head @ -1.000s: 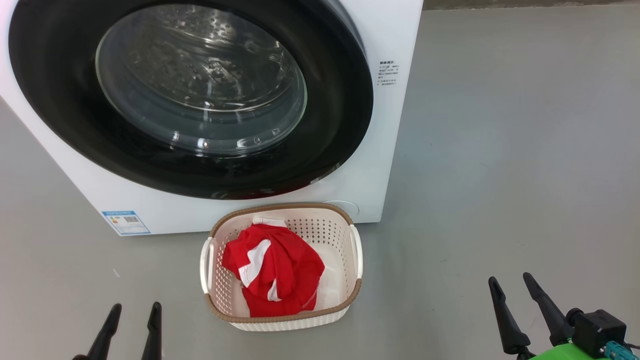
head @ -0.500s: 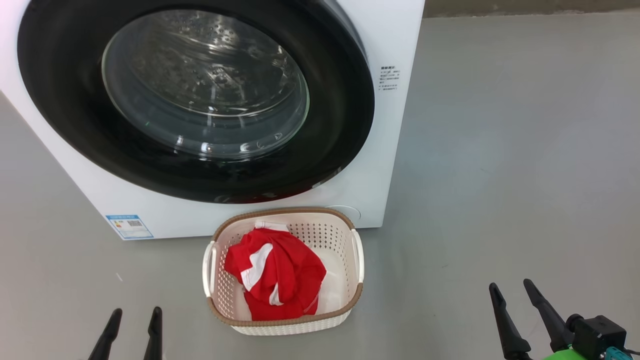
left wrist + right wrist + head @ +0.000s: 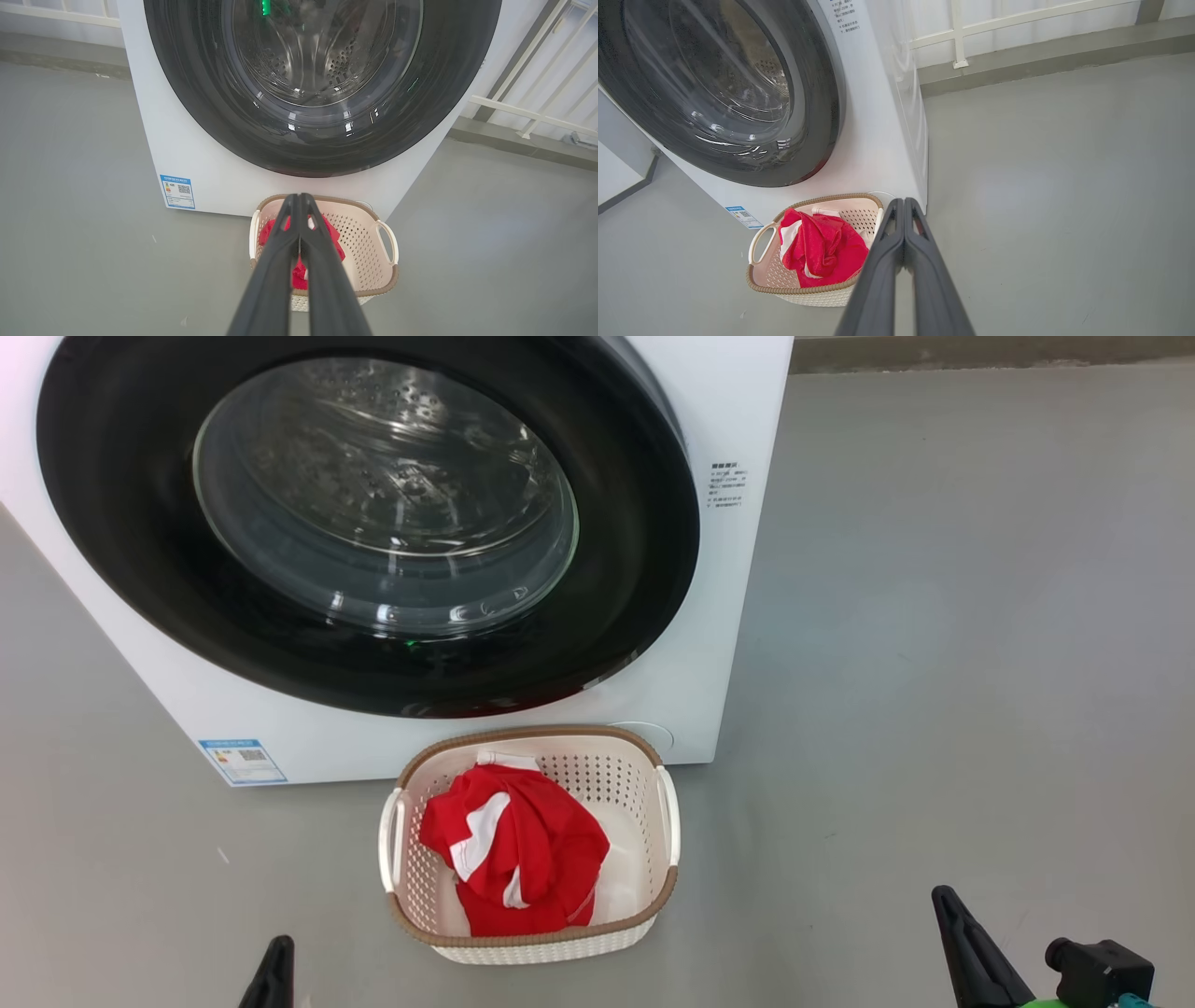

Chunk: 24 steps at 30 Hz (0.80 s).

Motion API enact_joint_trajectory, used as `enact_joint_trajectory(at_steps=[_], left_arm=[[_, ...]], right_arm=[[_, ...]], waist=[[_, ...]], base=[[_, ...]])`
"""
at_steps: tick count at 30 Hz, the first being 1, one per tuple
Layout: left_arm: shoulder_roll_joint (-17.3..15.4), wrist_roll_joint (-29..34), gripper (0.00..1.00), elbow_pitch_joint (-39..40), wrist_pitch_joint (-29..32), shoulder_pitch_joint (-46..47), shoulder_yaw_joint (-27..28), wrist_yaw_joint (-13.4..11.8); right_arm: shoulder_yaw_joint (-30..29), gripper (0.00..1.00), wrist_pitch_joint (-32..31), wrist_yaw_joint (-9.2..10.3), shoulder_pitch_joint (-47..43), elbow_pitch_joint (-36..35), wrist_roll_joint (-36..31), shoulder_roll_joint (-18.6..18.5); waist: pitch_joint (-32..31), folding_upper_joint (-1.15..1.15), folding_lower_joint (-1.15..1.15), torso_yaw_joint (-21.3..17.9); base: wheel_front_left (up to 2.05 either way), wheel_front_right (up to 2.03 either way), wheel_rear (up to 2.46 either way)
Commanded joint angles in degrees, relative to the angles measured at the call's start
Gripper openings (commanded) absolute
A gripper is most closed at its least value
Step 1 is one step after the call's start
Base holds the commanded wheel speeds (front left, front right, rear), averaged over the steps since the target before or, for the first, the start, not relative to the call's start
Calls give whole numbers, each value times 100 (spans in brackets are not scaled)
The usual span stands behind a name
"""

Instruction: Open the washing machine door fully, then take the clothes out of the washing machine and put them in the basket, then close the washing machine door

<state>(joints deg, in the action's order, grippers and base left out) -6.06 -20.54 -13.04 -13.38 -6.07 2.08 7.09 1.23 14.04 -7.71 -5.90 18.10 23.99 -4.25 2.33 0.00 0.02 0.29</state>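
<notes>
The white washing machine [image 3: 719, 644] stands on the grey floor with its round black-rimmed washing machine door [image 3: 644, 569] closed flat against the front. On the floor just before it sits the cream basket [image 3: 667, 817], and the red and white clothes [image 3: 509, 845] lie inside it. At the lower left of the head view my left gripper [image 3: 273, 966] is shut, back from the basket. My right gripper [image 3: 952, 915] at the lower right is shut too, with nothing in it. In the left wrist view the left gripper [image 3: 297, 198] points at the basket [image 3: 387, 242]; in the right wrist view the right gripper [image 3: 903, 203] points just right of it.
Open grey floor spreads to the right of the machine and around the basket. White railings [image 3: 528, 107] and a low grey kerb [image 3: 1041, 56] run behind the machine. A blue label [image 3: 243, 761] is stuck on the machine's lower left front.
Both grippers have gone from open to shut and dropped lower in the head view. The door, basket and clothes have not moved.
</notes>
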Motion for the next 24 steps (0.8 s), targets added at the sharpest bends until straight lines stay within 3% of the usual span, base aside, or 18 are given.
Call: enact_joint_trajectory(at_steps=[1,5,24], left_arm=[[-69,-182,0,114,41,63,59,3],[-56,-418,0,102,107,103,71,5],[6,-1540,0,64,420,296,135,10]], right_arm=[[-26,0,-47,1,55,-143,170,-58],[-42,0,-108,2,96,-146,404,-59],[-129,0,-403,5,286,-185,1501,-52]], waist=[[-9,0,11,-1],[-7,0,-1,-2],[-38,0,-2,-6]], base=[[0,0,0],[0,0,0],[0,0,0]])
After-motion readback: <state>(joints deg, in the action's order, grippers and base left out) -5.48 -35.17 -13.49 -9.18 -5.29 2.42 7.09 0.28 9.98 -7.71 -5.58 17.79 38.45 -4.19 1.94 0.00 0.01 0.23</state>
